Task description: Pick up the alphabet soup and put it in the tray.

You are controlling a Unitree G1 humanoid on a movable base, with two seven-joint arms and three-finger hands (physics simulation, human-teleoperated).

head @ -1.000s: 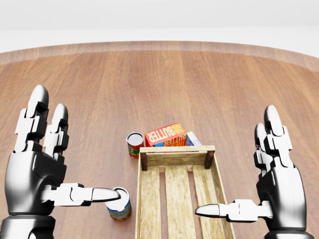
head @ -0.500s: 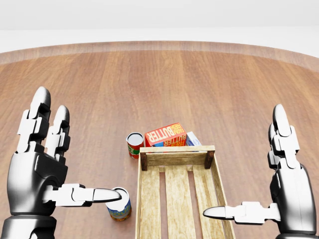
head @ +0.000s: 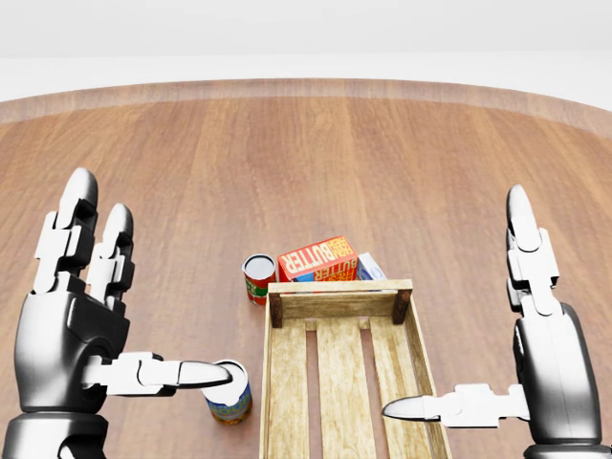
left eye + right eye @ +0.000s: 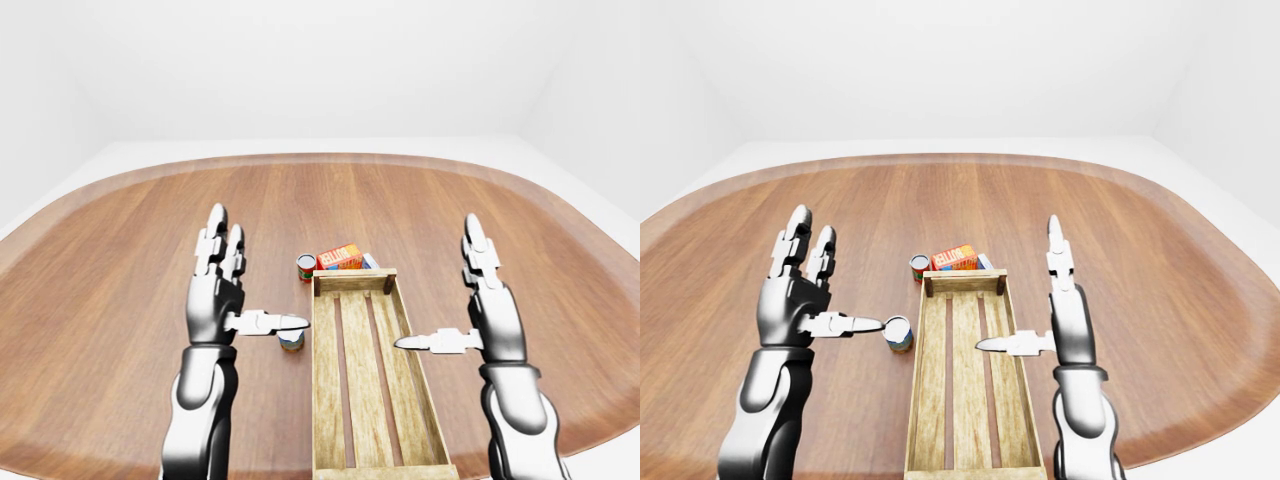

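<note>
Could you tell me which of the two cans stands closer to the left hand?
The can with the green-and-orange label, left of the tray: the left hand thumb reaches over its lid. The red can stands farther up, beside the butter box.

Bare simulated room: wooden table (image 4: 150,230), blank white walls (image 4: 300,60).

Wooden tray (image 3: 337,298) ran off bottom edge in head view. Left thumb covered part of near can (image 3: 229,394) top; its label was too small to read. Blue-white box (image 3: 370,266) was mostly hidden behind butter box (image 3: 317,259) and tray end wall. Far can (image 3: 258,277) label was illegible.
</note>
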